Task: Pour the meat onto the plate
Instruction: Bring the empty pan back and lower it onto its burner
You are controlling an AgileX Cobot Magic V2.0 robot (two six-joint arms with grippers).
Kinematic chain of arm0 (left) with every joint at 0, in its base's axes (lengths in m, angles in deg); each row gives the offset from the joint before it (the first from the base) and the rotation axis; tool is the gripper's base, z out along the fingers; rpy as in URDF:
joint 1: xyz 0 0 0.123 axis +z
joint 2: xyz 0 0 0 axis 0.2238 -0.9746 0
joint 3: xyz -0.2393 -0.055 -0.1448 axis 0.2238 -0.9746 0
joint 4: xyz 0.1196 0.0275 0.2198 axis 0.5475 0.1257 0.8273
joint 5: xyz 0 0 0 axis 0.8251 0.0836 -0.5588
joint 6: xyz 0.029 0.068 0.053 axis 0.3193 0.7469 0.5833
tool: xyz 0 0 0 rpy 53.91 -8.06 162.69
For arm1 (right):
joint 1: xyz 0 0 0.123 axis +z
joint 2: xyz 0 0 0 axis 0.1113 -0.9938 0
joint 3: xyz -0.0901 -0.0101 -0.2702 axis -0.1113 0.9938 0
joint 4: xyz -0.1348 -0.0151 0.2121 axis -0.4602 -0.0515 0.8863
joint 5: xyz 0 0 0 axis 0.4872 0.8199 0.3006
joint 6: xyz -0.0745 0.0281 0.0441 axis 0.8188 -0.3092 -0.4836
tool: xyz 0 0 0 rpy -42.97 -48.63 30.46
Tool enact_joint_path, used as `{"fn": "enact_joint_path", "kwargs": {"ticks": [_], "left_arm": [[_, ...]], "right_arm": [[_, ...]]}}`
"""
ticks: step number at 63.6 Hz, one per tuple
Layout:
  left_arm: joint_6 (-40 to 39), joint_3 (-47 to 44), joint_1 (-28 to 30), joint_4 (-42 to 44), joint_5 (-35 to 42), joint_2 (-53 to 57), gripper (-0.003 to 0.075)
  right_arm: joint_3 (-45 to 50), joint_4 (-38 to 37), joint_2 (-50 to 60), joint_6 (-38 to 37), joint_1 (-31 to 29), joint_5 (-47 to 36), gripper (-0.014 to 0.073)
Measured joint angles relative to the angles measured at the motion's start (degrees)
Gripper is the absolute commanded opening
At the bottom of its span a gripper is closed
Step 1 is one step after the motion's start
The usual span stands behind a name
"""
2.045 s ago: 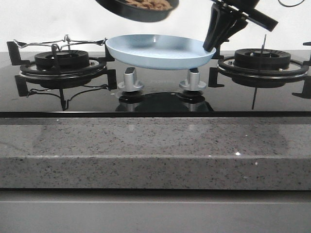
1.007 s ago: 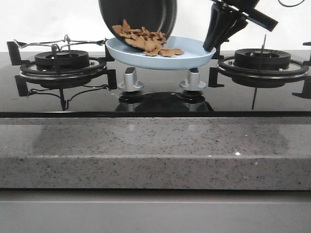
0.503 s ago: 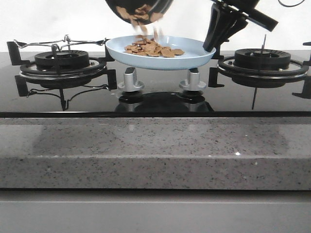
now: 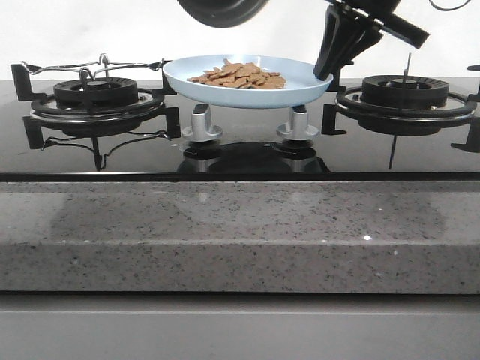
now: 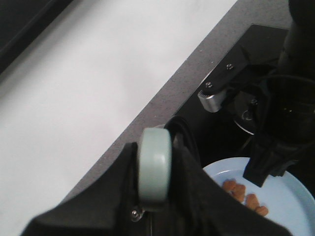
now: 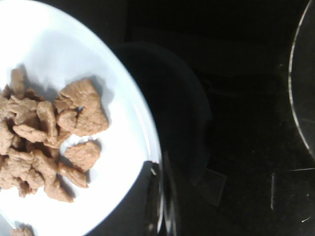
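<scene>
The pale blue plate (image 4: 300,88) is held level above the hob's middle, with the meat (image 4: 238,76) heaped on it. My right gripper (image 4: 324,70) is shut on the plate's right rim. In the right wrist view one finger (image 6: 147,201) lies over the rim of the plate (image 6: 113,83), beside the meat (image 6: 44,142). The black frying pan (image 4: 221,9) hangs above the plate at the frame's top; its inside is hidden. In the left wrist view my left gripper (image 5: 155,147) is shut on the pan's pale green handle (image 5: 155,182). The plate (image 5: 285,196) and meat (image 5: 241,194) show below.
A left burner (image 4: 97,94) carries a wire trivet (image 4: 90,66), and a right burner (image 4: 405,90) stands beside the right gripper. Two silver knobs (image 4: 202,124) (image 4: 298,124) sit under the plate. The granite counter edge (image 4: 240,225) runs along the front.
The pan tipped over the plate and the meat fell out onto it. The pan has since risen to the top of the frame. The right gripper and plate have not moved.
</scene>
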Motion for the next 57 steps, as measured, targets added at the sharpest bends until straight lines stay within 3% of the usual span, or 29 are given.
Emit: {"fn": "enact_joint_path", "kwargs": {"ticks": [8,18,38,51,57], "left_arm": [[-2.72,0.0,2.0,-3.88,0.0,0.64,-0.002],[-5.49,0.0,10.56,-15.05,0.0,1.97,-0.002],[-2.76,-2.14,41.03,-53.84,-0.71,2.42,-0.002],[5.95,-12.63,58.52,-83.34,-0.72,2.42,-0.002],[9.27,-18.93,62.55,-91.27,-0.34,2.42,-0.002]], "right_arm": [[0.0,0.0,0.0,0.0,0.0,0.0,-0.0027],[0.0,0.0,0.0,0.0,0.0,0.0,-0.0027],[0.0,0.0,0.0,0.0,0.0,0.1,-0.0027],[0.0,0.0,0.0,0.0,0.0,0.1,-0.0027],[0.0,0.0,0.0,0.0,0.0,0.1,-0.0027]]}}
